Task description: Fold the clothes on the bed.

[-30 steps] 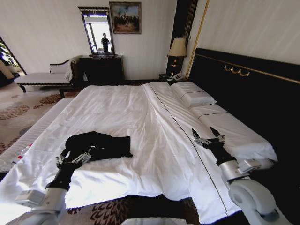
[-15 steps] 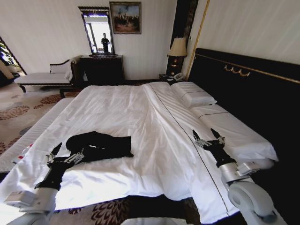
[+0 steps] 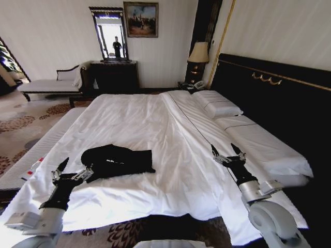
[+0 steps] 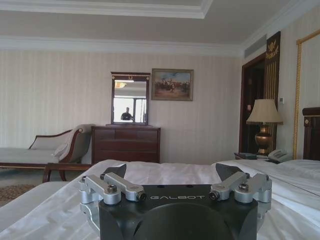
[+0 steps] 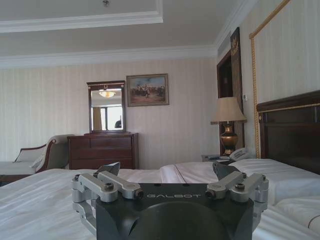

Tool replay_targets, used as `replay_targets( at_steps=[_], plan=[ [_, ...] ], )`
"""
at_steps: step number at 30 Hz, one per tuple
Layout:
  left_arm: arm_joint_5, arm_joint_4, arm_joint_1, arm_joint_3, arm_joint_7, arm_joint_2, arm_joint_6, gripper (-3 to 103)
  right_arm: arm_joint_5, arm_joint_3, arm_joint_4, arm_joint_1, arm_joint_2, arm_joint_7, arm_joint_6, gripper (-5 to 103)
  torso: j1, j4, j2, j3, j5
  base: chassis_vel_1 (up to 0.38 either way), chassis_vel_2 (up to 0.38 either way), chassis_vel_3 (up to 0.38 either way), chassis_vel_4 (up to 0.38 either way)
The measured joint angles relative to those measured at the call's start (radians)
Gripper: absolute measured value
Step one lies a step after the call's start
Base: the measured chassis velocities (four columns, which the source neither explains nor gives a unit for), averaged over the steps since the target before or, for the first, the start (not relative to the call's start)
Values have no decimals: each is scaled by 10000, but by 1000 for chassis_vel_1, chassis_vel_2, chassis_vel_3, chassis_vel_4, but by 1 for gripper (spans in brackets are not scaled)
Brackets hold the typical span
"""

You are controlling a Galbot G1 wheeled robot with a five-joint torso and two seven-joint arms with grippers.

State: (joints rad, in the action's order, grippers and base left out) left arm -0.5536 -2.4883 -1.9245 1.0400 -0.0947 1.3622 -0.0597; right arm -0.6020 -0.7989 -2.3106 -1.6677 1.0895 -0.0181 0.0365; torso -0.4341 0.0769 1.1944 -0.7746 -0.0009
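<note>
The black T-shirt (image 3: pixel 118 160) is lying bunched, seemingly half-folded, on the bed (image 3: pixel 155 119). Left claw (image 3: pixel 71 173), spread, is hovering beside it; right claw (image 3: pixel 227 154), spread, well apart. Pinch an edge cleanly, not the sheet.

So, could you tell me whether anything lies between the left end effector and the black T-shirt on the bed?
Nothing visible does. The left end effector hangs open over bare white sheet of the bed, just beside the near edge of the bunched black T-shirt, not touching it. The right end effector is open, far off by the pillows.
</note>
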Motion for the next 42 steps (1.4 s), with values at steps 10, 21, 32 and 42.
replay_targets(
  at_steps=[10, 21, 32, 42],
  plan=[
    [-104, -117, -70, -91, 6, 246, -36, 100, -32, -13, 11, -28, 16, 2, -24, 100, 0, 1, 0, 0, 4, 37, 40, -42, -48],
    [-136, -123, -46, -105, 26, 265, -37, 100, -21, -14, 28, -51, 116, 79, -131, 100, 0, 1, 0, 0, 3, 53, 81, -55, -86],
    [-121, -123, -29, -140, 34, 311, -38, 100, 9, -6, 20, -53, 261, 119, -132, 100, 0, 0, -2, -1, 0, 72, 123, -77, -118],
    [-119, -123, 1, -143, 43, 389, 3, 100, 70, 56, 11, -69, 343, 128, -130, 100, 0, 2, -1, 0, 2, 61, 90, -63, -110]
  ],
)
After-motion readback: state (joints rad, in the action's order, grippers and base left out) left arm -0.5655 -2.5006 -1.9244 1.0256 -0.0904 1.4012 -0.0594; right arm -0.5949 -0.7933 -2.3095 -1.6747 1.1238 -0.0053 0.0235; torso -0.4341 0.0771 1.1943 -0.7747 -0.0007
